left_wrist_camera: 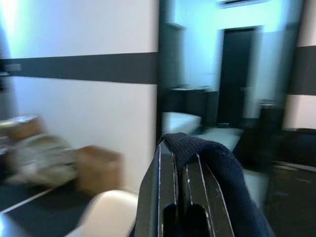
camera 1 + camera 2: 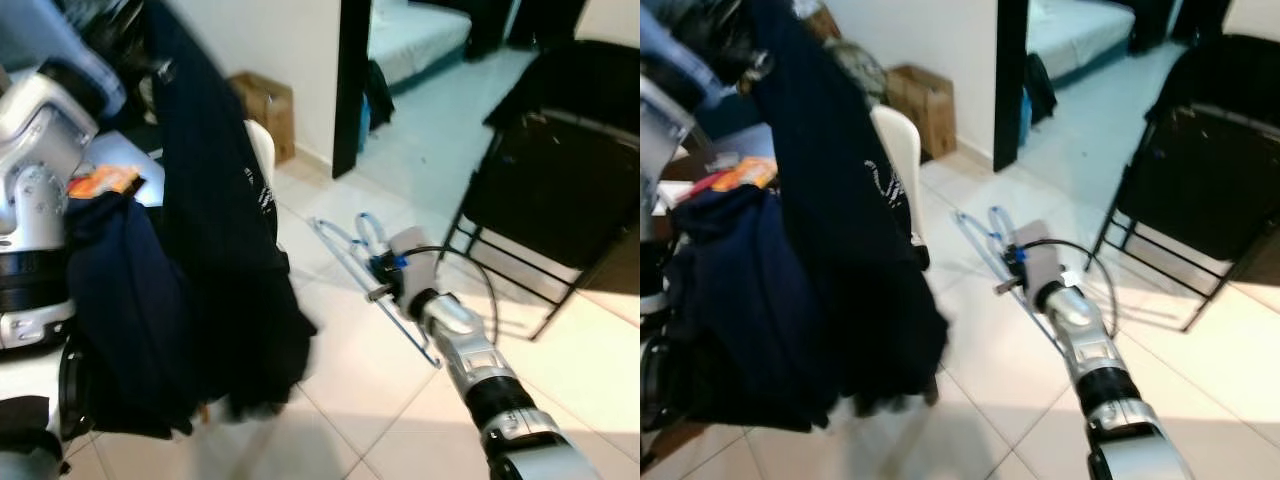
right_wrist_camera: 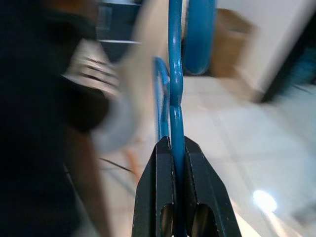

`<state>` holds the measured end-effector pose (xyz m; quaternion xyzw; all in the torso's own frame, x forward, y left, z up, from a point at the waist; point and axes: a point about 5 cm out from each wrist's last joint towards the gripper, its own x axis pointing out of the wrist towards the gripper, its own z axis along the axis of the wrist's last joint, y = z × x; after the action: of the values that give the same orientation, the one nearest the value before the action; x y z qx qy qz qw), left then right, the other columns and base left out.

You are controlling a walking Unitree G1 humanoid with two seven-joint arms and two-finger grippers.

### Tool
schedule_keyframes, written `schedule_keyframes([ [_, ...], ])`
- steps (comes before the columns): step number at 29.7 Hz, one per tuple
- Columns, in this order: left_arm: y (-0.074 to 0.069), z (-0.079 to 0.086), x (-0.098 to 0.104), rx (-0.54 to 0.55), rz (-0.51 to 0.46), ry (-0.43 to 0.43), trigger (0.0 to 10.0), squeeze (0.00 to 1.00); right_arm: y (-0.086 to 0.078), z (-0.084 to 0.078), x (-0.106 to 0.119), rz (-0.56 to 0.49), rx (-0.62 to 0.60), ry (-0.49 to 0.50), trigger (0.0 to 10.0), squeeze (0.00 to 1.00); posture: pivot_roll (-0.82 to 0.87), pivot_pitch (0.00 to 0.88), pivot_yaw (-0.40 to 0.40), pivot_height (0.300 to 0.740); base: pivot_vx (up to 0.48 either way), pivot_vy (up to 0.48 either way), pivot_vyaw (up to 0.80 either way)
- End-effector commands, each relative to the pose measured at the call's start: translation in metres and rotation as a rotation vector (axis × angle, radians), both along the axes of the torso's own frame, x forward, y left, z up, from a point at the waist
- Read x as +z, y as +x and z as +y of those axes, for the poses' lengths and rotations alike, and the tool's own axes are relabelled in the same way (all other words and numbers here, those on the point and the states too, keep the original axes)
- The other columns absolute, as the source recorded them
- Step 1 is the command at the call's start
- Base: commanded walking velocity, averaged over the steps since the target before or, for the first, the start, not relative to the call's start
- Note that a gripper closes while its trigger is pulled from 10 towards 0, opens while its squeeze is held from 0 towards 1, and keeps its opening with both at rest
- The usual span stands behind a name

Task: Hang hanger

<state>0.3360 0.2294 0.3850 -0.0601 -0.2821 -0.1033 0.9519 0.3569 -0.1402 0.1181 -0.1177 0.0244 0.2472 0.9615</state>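
Observation:
A thin blue hanger [image 2: 345, 252] hangs low over the tiled floor in front of me, hook end up. My right gripper [image 2: 386, 270] is shut on it, and in the right wrist view the blue wire [image 3: 175, 94] runs up from between the closed black fingers [image 3: 160, 168]. A dark navy garment [image 2: 215, 240] hangs at the left, draping down in long folds. My left gripper [image 1: 180, 165] is shut on a fold of that dark cloth [image 1: 217, 158], raised at the upper left. The hanger is apart from the garment, to its right.
A white chair [image 2: 262, 150] stands behind the garment, with a cardboard box [image 2: 268, 105] against the wall. A black folding chair [image 2: 560, 190] stands at the right. A doorway opens to a bed [image 2: 415, 35]. An orange item [image 2: 100, 180] lies on the table at the left.

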Motion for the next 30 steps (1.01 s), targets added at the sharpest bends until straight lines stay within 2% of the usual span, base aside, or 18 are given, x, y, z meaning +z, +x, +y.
schedule_keyframes([
  [1,-0.002,0.008,-0.002,0.077,-0.005,-0.027,10.0,0.00,-0.002,-0.004,-0.004,0.011,-0.004,-0.003,10.0,0.00,-0.01,0.070,0.066,0.740,0.371,0.000,0.80],
  [3,0.001,0.022,-0.025,0.222,0.096,-0.121,10.0,0.00,-0.002,-0.005,-0.004,0.015,-0.019,0.025,10.0,0.00,-0.01,0.074,0.062,0.740,0.341,0.000,0.40],
  [4,0.001,0.022,-0.025,0.222,0.096,-0.121,10.0,0.00,-0.002,-0.005,-0.004,0.015,-0.019,0.025,10.0,0.00,-0.01,0.074,0.062,0.740,0.319,0.000,0.00],
  [5,0.002,0.026,-0.034,0.269,0.135,-0.154,10.0,0.00,-0.002,-0.006,-0.004,0.017,-0.027,0.036,10.0,0.00,-0.01,0.074,0.062,0.740,0.319,0.000,0.00],
  [8,0.001,0.029,-0.043,0.307,0.169,-0.156,10.0,0.00,-0.002,-0.007,-0.003,0.017,-0.029,0.040,10.0,0.00,-0.01,0.076,0.059,0.740,0.106,0.000,0.00],
  [9,0.001,0.037,-0.053,0.371,0.201,-0.155,10.0,0.00,-0.001,-0.007,-0.003,0.017,-0.028,0.040,10.0,0.00,-0.01,0.076,0.056,0.740,0.000,0.000,0.00],
  [10,0.001,0.037,-0.053,0.371,0.201,-0.155,10.0,0.00,-0.001,-0.007,-0.003,0.017,-0.028,0.040,10.0,0.00,-0.01,0.076,0.056,0.740,0.000,0.000,0.00],
  [12,-0.002,0.058,-0.070,0.500,0.259,-0.162,10.0,0.00,-0.001,-0.007,-0.003,0.016,-0.025,0.037,10.0,0.00,-0.01,0.076,0.056,0.740,0.000,0.000,0.00],
  [13,-0.002,0.058,-0.070,0.500,0.259,-0.162,10.0,0.00,-0.001,-0.007,-0.003,0.016,-0.025,0.037,10.0,0.00,-0.01,0.076,0.056,0.740,0.000,0.000,0.00],
  [16,-0.007,0.094,-0.089,0.647,0.300,-0.198,10.0,0.00,-0.001,-0.008,-0.003,0.017,-0.027,0.034,10.0,0.00,-0.01,0.074,0.059,0.740,0.000,0.000,0.00],
  [17,-0.007,0.094,-0.089,0.647,0.300,-0.198,10.0,0.00,-0.001,-0.008,-0.003,0.017,-0.027,0.034,10.0,0.00,-0.01,0.074,0.059,0.740,0.000,0.000,0.00],
  [19,-0.011,0.113,-0.095,0.720,0.311,-0.222,10.0,0.00,-0.001,-0.008,-0.003,0.017,-0.027,0.033,10.0,0.00,-0.01,0.070,0.056,0.740,0.000,0.000,0.00],
  [20,-0.011,0.113,-0.095,0.720,0.311,-0.222,10.0,0.00,-0.001,-0.008,-0.003,0.017,-0.027,0.033,10.0,0.00,-0.01,0.070,0.056,0.740,0.000,0.000,0.00],
  [22,-0.017,0.138,-0.099,0.821,0.322,-0.220,10.0,0.00,-0.001,-0.008,-0.003,0.017,-0.028,0.032,10.0,0.00,-0.01,0.068,0.056,0.740,0.000,0.000,0.00],
  [23,-0.017,0.138,-0.099,0.821,0.322,-0.220,10.0,0.00,-0.001,-0.008,-0.003,0.017,-0.028,0.032,10.0,0.00,-0.01,0.068,0.056,0.740,0.000,0.000,0.00],
  [26,-0.019,0.158,-0.105,0.871,0.354,-0.230,10.0,0.00,-0.001,-0.008,-0.004,0.019,-0.028,0.032,10.0,0.00,-0.01,0.063,0.051,0.740,0.000,0.000,0.00],
  [28,-0.018,0.161,-0.107,0.868,0.364,-0.238,10.0,0.00,-0.001,-0.008,-0.004,0.020,-0.027,0.032,10.0,0.00,-0.01,0.063,0.051,0.740,0.000,0.000,0.00],
  [30,-0.013,0.161,-0.117,0.845,0.404,-0.203,10.0,0.00,-0.001,-0.008,-0.004,0.021,-0.025,0.033,10.0,0.00,-0.01,0.062,0.049,0.740,0.000,0.000,0.00],
])
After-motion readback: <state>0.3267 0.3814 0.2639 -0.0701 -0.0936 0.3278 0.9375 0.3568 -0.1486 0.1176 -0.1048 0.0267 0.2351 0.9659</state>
